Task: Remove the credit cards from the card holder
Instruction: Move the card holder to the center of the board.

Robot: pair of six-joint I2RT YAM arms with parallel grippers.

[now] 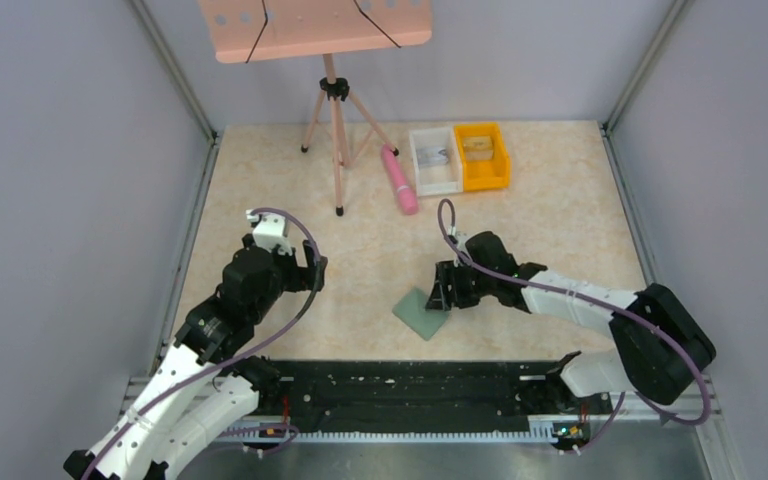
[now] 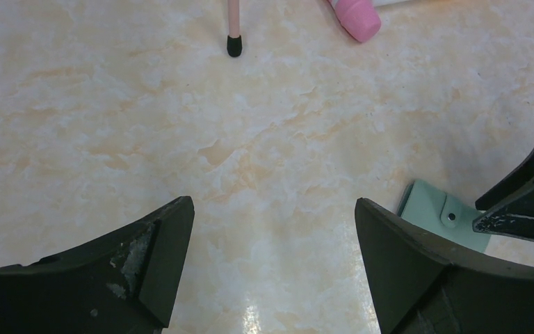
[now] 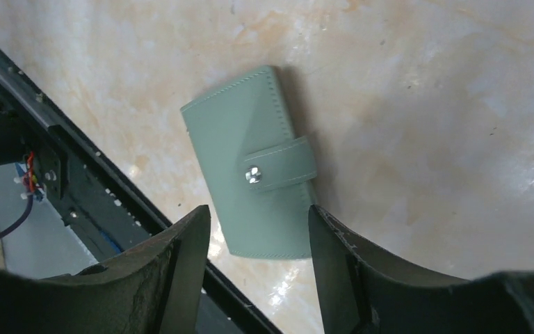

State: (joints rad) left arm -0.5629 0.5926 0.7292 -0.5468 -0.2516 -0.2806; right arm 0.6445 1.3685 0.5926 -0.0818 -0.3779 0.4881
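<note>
The card holder [image 1: 420, 314] lies flat and closed on the table near its front edge, sage green, its tab snapped shut [image 3: 278, 165]. The credit cards are hidden inside it. My right gripper [image 3: 259, 212] hovers open over the holder's near end, one finger on each side of it and gripping nothing; in the top view this gripper [image 1: 448, 290] sits just right of the holder. My left gripper [image 2: 272, 209] stands wide open over bare table, to the left of the holder [image 2: 431, 207], whose corner shows beside the right gripper's fingers [image 2: 528, 198].
A pink tripod stand [image 1: 335, 130] rises at the back, one foot [image 2: 234, 46] ahead of my left gripper. A pink tube [image 1: 398, 180], a white bin [image 1: 434, 160] and an orange bin [image 1: 483, 155] sit at the back right. A black rail [image 1: 410, 390] runs along the front edge.
</note>
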